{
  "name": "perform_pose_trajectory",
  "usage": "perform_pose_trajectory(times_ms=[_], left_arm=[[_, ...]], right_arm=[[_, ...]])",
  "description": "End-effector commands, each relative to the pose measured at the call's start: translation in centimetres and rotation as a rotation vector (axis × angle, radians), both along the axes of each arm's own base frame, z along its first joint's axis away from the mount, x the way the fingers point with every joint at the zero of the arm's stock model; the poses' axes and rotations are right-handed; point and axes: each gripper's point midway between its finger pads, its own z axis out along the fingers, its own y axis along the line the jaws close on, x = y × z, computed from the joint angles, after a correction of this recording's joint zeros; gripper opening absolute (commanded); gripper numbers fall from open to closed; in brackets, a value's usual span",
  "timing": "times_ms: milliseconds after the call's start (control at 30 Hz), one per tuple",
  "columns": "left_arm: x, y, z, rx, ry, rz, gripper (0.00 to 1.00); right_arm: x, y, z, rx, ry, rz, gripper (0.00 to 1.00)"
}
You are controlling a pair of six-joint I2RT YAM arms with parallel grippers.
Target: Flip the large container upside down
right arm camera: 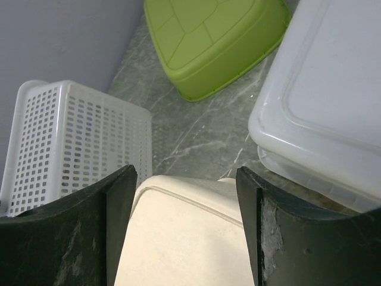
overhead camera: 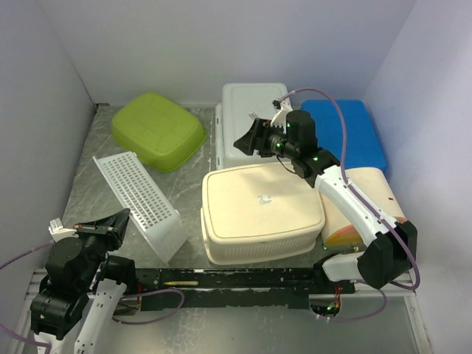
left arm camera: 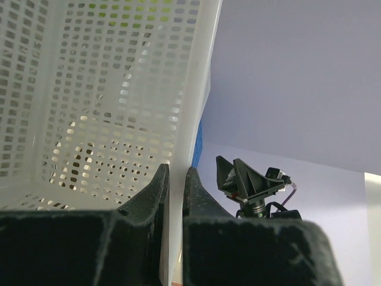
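two claws: left claw (left arm camera: 177, 174) is clenched on the thin wall of the white mesh basket (overhead camera: 140, 193); right claw (right arm camera: 186, 174) is spread wide, nothing between its fingers, hovering above the 12 o'clock edge of the cream tub (overhead camera: 259, 210).
container's place: left of the middle, the white mesh basket tipped on its side in the left claw; judged from that, it is not yet inverted.
neighbours: cream tub at 3 o'clock of it; green tub (overhead camera: 158, 131) at 12; pale grey tub (overhead camera: 251, 103) at 2; blue tub (overhead camera: 346, 129) between 2 and 3.
handling: probably light, thin plastic, stiff enough to keep its shape but springy in the walls; the smooth base looks slippery.
where to hold: a pinch over the rolled rim or through a cut-out handle on a short side should bite better than a perforated wall; the handles are hard to make out here.
risk: held on one side only, it may swing or twist.
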Motion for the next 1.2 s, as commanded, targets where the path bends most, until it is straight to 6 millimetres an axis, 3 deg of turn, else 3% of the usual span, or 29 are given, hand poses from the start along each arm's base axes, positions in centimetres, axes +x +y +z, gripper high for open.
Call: perform_pose_trajectory(times_ms=[0, 100, 267, 400, 533, 700, 800, 900, 1167], left_arm=[[-4.3, 1.0, -8.7, 0.100, 0.372, -0.010, 0.07], [-4.3, 1.3, -8.1, 0.096, 0.355, 0.007, 0.07], [-4.2, 0.9, -8.5, 0.085, 0.389, -0.002, 0.07], [-4.1, 0.7, -9.0, 0.092, 0.413, -0.018, 0.07], [-4.1, 0.7, -9.1, 0.092, 0.415, -0.014, 0.07], [-4.1, 0.8, -9.1, 0.103, 0.412, -0.013, 0.07], [-4.1, 1.0, -8.9, 0.099, 0.400, -0.006, 0.07], [-4.1, 0.9, -8.7, 0.094, 0.393, -0.006, 0.07], [-4.3, 0.7, -8.5, 0.093, 0.382, -0.022, 0.07]], right_arm=[[-0.7, 2.0, 0.6, 0.068, 0.001, 0.090, 0.69], [-3.0, 6.2, 1.0, 0.088, -0.012, 0.210, 0.70], [-8.8, 14.9, 0.2, 0.013, -0.052, 0.466, 0.74], [-12.5, 18.5, 0.5, -0.068, -0.161, 0.520, 0.78], [-15.1, 19.0, 1.4, -0.100, -0.298, 0.471, 0.91], [-17.7, 18.8, 3.8, -0.089, -0.432, 0.406, 0.96], [-19.8, 19.4, 4.3, -0.132, -0.496, 0.397, 0.97], [-22.0, 20.3, 3.9, -0.179, -0.522, 0.398, 0.97], [-27.2, 22.5, 2.7, -0.231, -0.595, 0.415, 0.83]])
